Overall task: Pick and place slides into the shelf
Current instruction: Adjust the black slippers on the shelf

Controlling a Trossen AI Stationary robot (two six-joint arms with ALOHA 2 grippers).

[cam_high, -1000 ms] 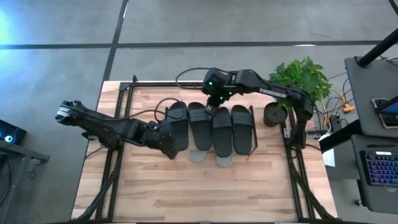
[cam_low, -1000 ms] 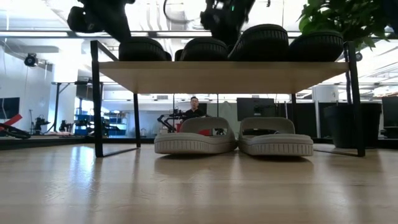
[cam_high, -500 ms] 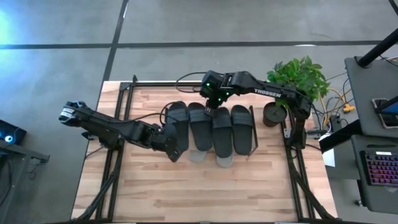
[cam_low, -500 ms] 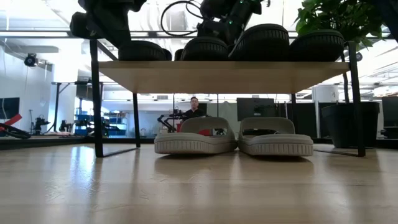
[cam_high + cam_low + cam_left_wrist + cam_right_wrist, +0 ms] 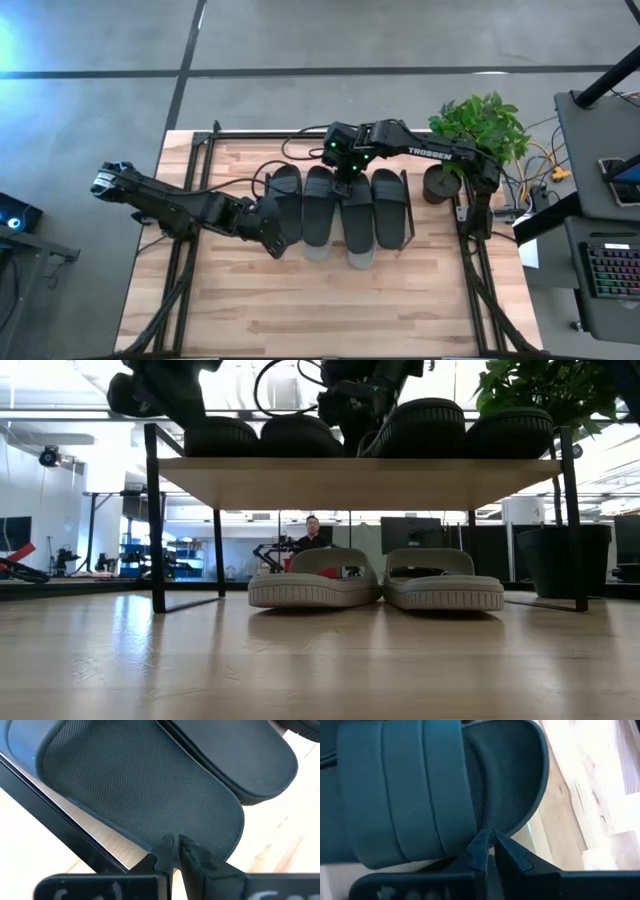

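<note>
Four dark slides (image 5: 342,205) are lined up side by side on the shelf (image 5: 360,482), which stands on the bench (image 5: 300,300). Two light slides (image 5: 375,590) are seen on the level beneath. The left gripper (image 5: 277,236) is pressed together at the near end of the leftmost slide (image 5: 287,202). The right gripper (image 5: 343,178) is pressed together at the far end of the second slide (image 5: 320,205). A plant (image 5: 482,125) stands beside the shelf.

From above, the shelf (image 5: 409,232) board hides all but the tips of two light slides (image 5: 361,259). In the low view both grippers are cut off by the top edge.
</note>
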